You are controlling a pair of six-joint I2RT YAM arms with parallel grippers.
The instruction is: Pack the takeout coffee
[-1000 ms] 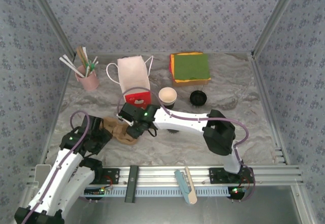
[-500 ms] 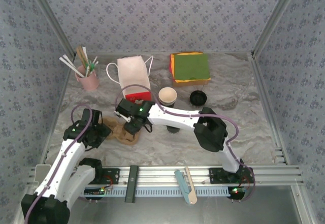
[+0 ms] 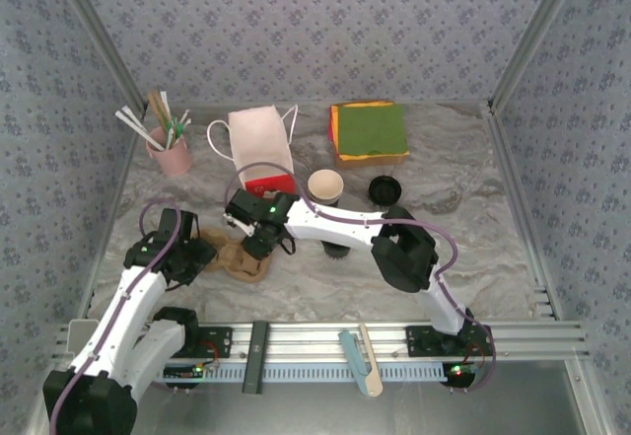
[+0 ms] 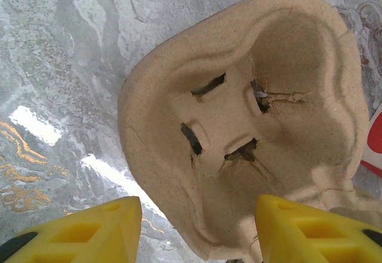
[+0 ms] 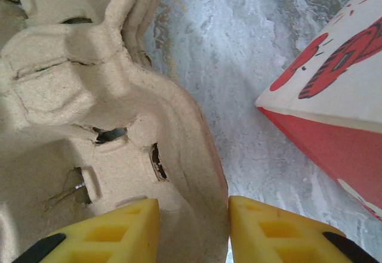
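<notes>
One takeout coffee cup [image 3: 325, 187], dark outside and white inside, stands open near the table's middle. Its round black lid [image 3: 385, 190] lies to its right. A dark round shape [image 3: 336, 251] shows under my right arm, mostly hidden. The brown cardboard cup carrier [image 3: 240, 260] lies at the front left. My right gripper [image 3: 258, 251] [image 5: 192, 206] is part open astride the carrier's [image 5: 71, 96] side wall, one finger inside and one outside. My left gripper [image 3: 197, 254] [image 4: 196, 206] is open, its fingers astride the carrier's [image 4: 250, 114] other end, with a gap at the left finger.
A white paper bag [image 3: 261, 154] with a red base [image 5: 334, 96] lies just behind the carrier. A pink cup of straws and sticks [image 3: 173, 154] stands at the back left. A green and orange napkin stack [image 3: 370, 131] sits at the back. A wooden stick [image 3: 367, 358] rests on the front rail.
My right gripper moved down and slightly toward the back and narrowed its jaws around the carrier wall. My left gripper moved toward the back, closer to the carrier's end.
</notes>
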